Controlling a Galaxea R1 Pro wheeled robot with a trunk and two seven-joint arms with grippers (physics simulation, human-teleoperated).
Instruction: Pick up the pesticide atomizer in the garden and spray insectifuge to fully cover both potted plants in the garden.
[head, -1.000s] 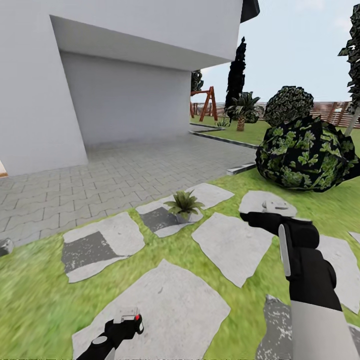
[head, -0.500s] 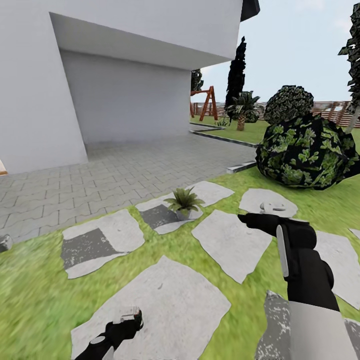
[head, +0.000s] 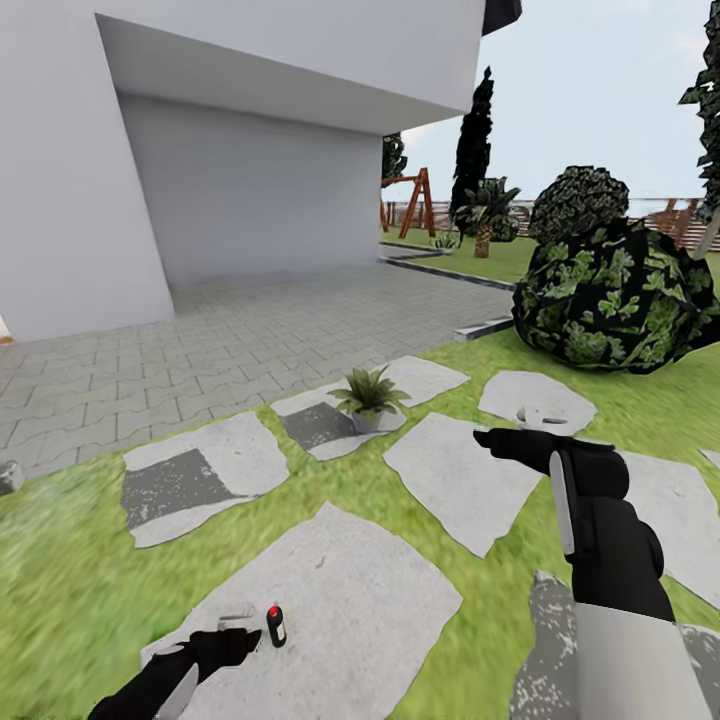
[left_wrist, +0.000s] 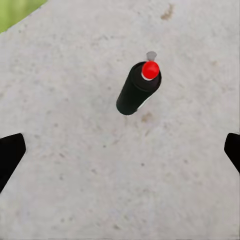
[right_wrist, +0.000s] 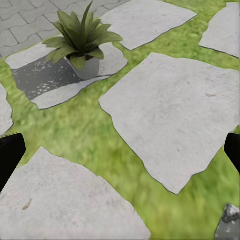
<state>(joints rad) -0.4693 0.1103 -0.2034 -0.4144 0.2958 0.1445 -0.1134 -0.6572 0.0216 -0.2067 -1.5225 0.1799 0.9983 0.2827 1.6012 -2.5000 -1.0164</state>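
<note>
setting: fenced garden of green lawn (head: 60, 590) with flat pale stepping stones, grey block paving (head: 250, 340) and a white house wall beyond; a big dark leafy bush (head: 610, 305) stood to the right.

change: over the last second the head view tipped slightly, and the small dark green pesticide atomizer with its red tip (head: 276, 626) came into sight where half a second before the left arm's end covered that spot.

atomizer: it stood upright on the large pale stepping stone (head: 340, 600) nearest the robot, free of any grip; in the left wrist view it sat ahead of and between the finger tips (left_wrist: 138, 88).

left gripper: the black left gripper (head: 232, 642) had dropped lower and hovered above the bottle, still some way off, not touching it; its fingers (left_wrist: 9, 155) were spread wide at the two edges of the wrist view.

right gripper: the black right gripper (head: 500, 440) reached forward above the lawn between stones, empty, fingers (right_wrist: 9, 152) spread apart.

potted plant: one small green rosette in a grey pot (head: 370, 397) stood on a farther stone, well apart from the bottle; no whitish specks could be made out on its leaves.

meaning: judged from this, the pickup was lined up but not done; reaching down to the bottle looked like the next need, with spraying not yet started.

risk: a narrow upright bottle could tip if one finger met it first.
</note>
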